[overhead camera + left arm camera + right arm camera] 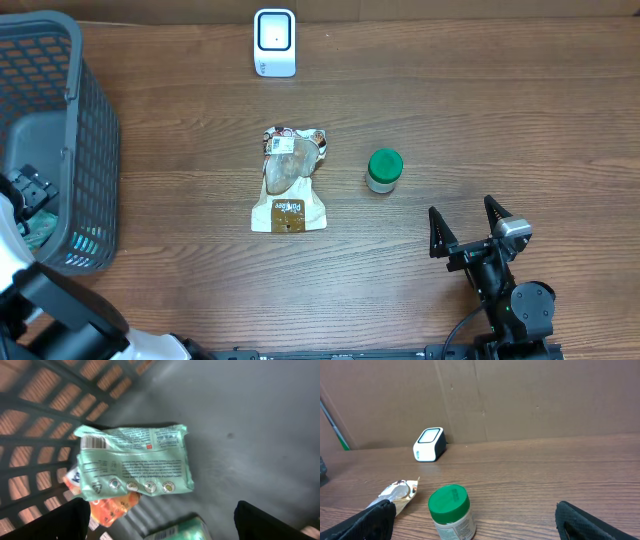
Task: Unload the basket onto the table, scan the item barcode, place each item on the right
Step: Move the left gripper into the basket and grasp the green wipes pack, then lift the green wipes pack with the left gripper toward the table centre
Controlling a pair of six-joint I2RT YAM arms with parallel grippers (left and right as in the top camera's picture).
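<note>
My left gripper hangs open inside the grey mesh basket, its fingers apart over a pale green packet whose barcode faces up at its left end. An orange packet and another green pack lie just below, between the fingers; nothing is gripped. The white barcode scanner stands at the table's far edge. My right gripper rests open at the near right, facing a green-lidded jar.
A flat brown and silver pouch lies mid-table, left of the green-lidded jar. The basket walls close in around my left gripper. A cardboard wall backs the table behind the scanner.
</note>
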